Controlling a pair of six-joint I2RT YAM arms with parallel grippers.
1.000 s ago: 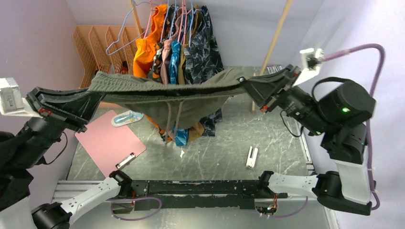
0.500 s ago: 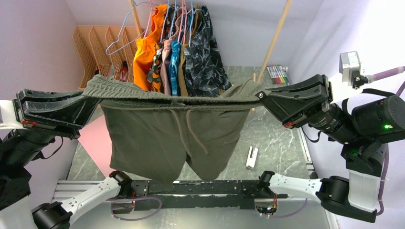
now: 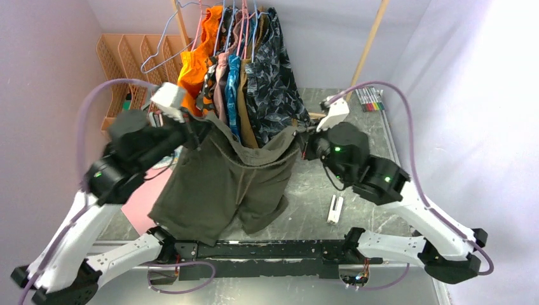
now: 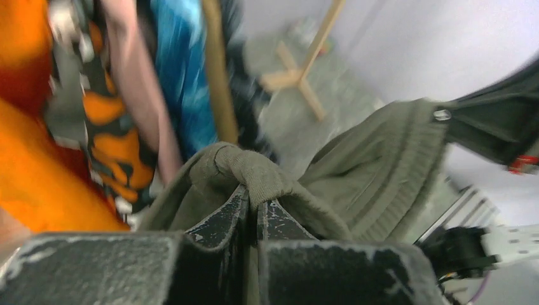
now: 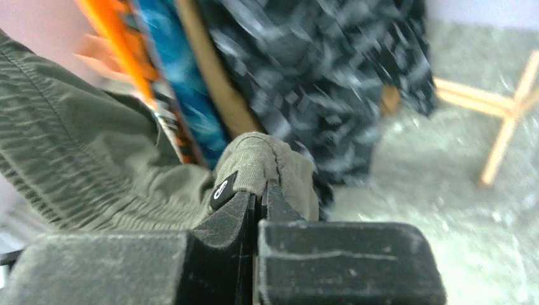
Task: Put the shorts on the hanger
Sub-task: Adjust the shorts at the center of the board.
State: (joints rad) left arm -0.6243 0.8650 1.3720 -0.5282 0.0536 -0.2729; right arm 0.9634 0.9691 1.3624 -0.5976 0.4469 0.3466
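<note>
**Scene layout**

- The tabletop (image 3: 368, 184) carries a rail of hung garments (image 3: 267, 70) at its far side. The row runs from an orange garment (image 3: 194, 67) on the left to a dark patterned one on the right.
- The shorts (image 3: 222, 184) hang in the air in front of this row. The waistband is at the top and the legs hang down toward the near edge.

**Grip state**

- The left arm (image 3: 127, 152) and right arm (image 3: 356, 162) each hold one end of the waistband.
- The left jaws are closed on a bunched fold of ribbed waistband, as the left wrist view shows.
- The right jaws are likewise pinched shut on the opposite end.
- The band sags between the two grips. Its long axis runs left to right, roughly parallel to the rail.

**Target position**

- The hanger (image 3: 154, 46) hangs at the left end of the row, just left of the orange garment.
- It lies above and behind the left jaws and well apart from the right jaws, so the left arm is the nearer one.
- The frame appears turned at an angle to the waistband. The overhead view does not show reliably how far behind the shorts it hangs.

**Judgement**

The shorts are not yet on the hanger. The coming move probably calls for lowering the shorts toward the table with both arms.
</note>
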